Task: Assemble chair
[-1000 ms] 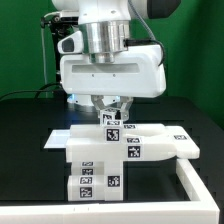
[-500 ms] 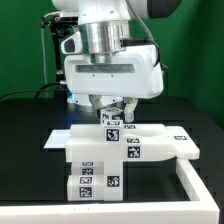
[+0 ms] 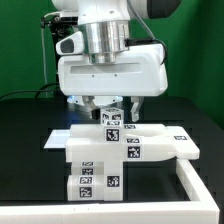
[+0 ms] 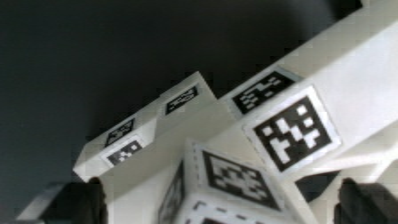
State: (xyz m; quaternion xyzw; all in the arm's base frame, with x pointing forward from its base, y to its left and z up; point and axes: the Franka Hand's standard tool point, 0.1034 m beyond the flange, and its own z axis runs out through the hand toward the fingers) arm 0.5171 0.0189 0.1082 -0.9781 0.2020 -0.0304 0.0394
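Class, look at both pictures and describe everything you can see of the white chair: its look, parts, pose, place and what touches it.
The chair looks like chunky white plastic bars joined in a cross-like stack, carrying black-and-white square marker tags. It rests on the black table, near the low white wall. The gripper hangs above its upright tagged bar, fingers spread on either side; contact cannot be told.

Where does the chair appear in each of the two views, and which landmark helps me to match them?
Exterior view: the chair stands at the picture's centre and lower half, directly under the gripper.
Wrist view: the chair fills most of the picture, seen from close above.
Shared landmark: the marker tag on the chair's top part between the fingertips; in the wrist view it is the tag between the dark fingers.
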